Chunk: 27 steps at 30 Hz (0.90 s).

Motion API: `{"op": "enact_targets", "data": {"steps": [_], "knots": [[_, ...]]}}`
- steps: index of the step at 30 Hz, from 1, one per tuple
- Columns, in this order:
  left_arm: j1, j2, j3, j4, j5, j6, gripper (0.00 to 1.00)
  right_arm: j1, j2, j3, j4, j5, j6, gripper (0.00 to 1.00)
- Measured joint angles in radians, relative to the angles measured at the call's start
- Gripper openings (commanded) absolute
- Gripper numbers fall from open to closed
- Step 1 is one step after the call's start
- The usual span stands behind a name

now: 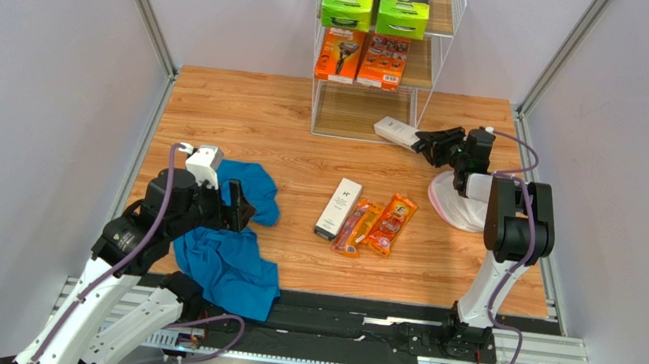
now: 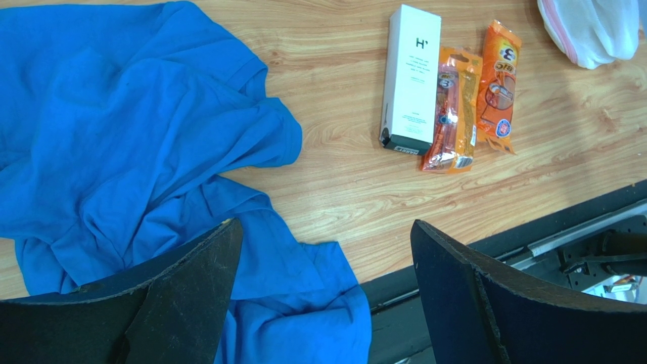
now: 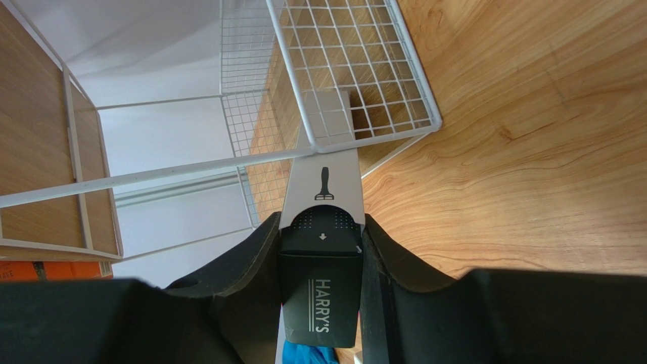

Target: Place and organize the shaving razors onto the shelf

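Note:
The white wire shelf [image 1: 438, 40] stands at the back. Its upper tier holds two black boxes with lime-green ends [image 1: 347, 3], its middle tier two orange boxes [image 1: 361, 57]. My right gripper [image 1: 427, 143] is shut on a slim white razor box [image 3: 323, 189], held flat beside the shelf's lowest tier [image 3: 349, 76]. A second white box [image 2: 411, 80] and two orange blister packs [image 2: 453, 110] lie mid-table. My left gripper [image 2: 326, 243] hangs open above a blue cloth [image 2: 129, 129], with nothing between its fingers.
The blue cloth [image 1: 231, 245] spreads over the near left of the table. A round white pink-rimmed mesh item [image 1: 457, 205] lies under my right arm. Grey walls close in both sides, and a black rail [image 1: 332, 314] runs along the front edge.

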Motion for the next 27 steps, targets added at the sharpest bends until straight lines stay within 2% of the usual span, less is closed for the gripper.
{"op": "enact_targets", "data": {"steps": [10,17,21,27], "knots": [[0.000,0.000,0.000,0.000,0.000,0.000,0.90,-0.016,-0.010,0.001,-0.027,-0.013,-0.020,0.00],[0.000,0.000,0.000,0.000,0.003,0.000,0.90,0.014,-0.051,-0.092,0.058,0.005,-0.001,0.00],[0.000,-0.002,-0.002,0.000,0.006,0.000,0.90,0.089,-0.085,-0.145,0.102,0.047,0.034,0.00],[0.000,-0.007,-0.002,0.001,0.007,0.000,0.90,0.282,-0.173,-0.209,0.126,0.189,0.085,0.00]]}}
